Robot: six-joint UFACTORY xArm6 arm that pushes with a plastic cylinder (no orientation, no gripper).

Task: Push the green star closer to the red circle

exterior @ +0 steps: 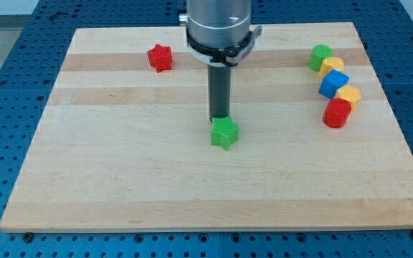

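Note:
The green star [224, 133] lies near the middle of the wooden board [120, 186]. My tip [219, 119] stands right at the star's upper edge, touching it or nearly so, just to its upper left. The red circle [337, 113] lies far to the view's right, at the lower end of a cluster of blocks. The rod hangs from the arm's grey body at the view's top centre.
A red star [160, 57] lies at the upper left. The right cluster, from top down, holds a green circle-like block [320, 56], a yellow block [331, 67], a blue cube [333, 84] and another yellow block [349, 94] next to the red circle.

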